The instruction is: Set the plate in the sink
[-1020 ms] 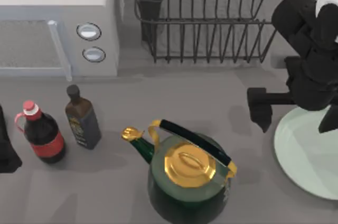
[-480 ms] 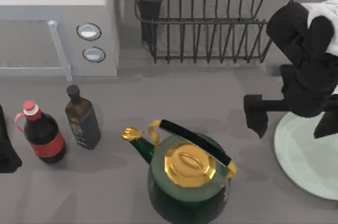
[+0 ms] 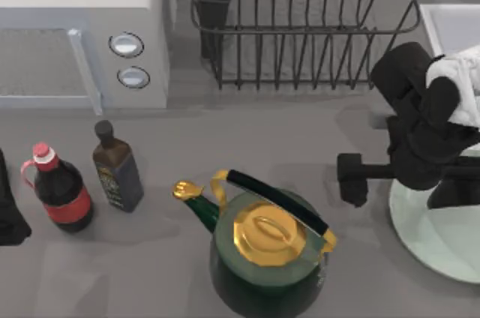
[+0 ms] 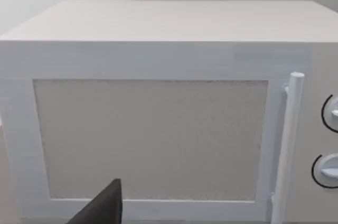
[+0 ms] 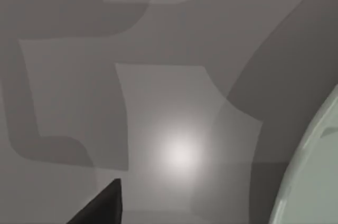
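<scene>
Plate (image 3: 431, 232): pale mint-green, round, lying flat on the grey worktop (image 3: 247, 138) at the top view's right edge, at about 4 o'clock from the centre, part of it cut off by the frame; its rim also shows in the right wrist view (image 5: 311, 171). Sink (image 3: 454, 25): pale rimmed basin at about 2 o'clock, at the far right, well apart from the plate and just beside the dish rack. Right gripper (image 3: 401, 187): over the plate's left rim, arm coming in from 2 o'clock; jaws spread wide and holding nothing, one dark finger (image 3: 352, 179) off the plate at 9 o'clock of it over bare worktop, the other finger (image 3: 454, 194) above the plate's surface, so the left rim lies between them; whether either touches the plate cannot be told. Left gripper (image 3: 9, 213): parked at the left edge, at about 8 o'clock, state of jaws cannot be told; its wrist view faces the microwave (image 4: 158, 113). Other items: white microwave at 10 o'clock; dark wire dish rack (image 3: 300, 33) at 12 to 1 o'clock; red-capped cola bottle (image 3: 58, 190) and dark sauce bottle (image 3: 116, 168) at 8 to 9 o'clock; green kettle (image 3: 266, 250) with gold lid at 6 o'clock, near the plate's left.
</scene>
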{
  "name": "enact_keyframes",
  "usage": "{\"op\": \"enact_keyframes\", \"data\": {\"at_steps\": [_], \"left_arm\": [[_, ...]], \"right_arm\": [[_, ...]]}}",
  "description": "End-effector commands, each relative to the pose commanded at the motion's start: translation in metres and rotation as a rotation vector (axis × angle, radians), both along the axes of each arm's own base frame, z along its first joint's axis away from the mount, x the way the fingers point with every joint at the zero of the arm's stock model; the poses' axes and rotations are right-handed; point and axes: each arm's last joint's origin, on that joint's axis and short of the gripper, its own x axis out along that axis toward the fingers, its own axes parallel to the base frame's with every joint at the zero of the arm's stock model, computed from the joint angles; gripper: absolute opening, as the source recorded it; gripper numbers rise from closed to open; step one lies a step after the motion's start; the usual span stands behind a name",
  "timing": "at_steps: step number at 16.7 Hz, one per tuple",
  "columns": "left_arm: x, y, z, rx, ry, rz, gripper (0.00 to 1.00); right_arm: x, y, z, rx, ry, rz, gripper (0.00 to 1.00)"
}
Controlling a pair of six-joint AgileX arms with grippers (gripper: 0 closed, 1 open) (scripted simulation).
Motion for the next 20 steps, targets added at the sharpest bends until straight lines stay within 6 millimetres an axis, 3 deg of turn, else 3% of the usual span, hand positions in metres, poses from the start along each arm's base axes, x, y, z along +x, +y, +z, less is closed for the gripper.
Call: {"op": "enact_keyframes", "data": {"at_steps": [4,17,20], "left_arm": [[0.0,0.0,0.0,0.0,0.0,0.0,1.0],[0.0,0.0,0.0,0.0,0.0,0.0,1.0],[0.0,0.0,0.0,0.0,0.0,0.0,1.0]], "right_arm": [[-0.0001,0.0,-0.0006,0.0,0.001,0.0,1.0],[-0.0001,0.0,-0.0006,0.0,0.001,0.0,0.02],[-0.0001,0.0,-0.0006,0.0,0.001,0.0,0.0]]}}
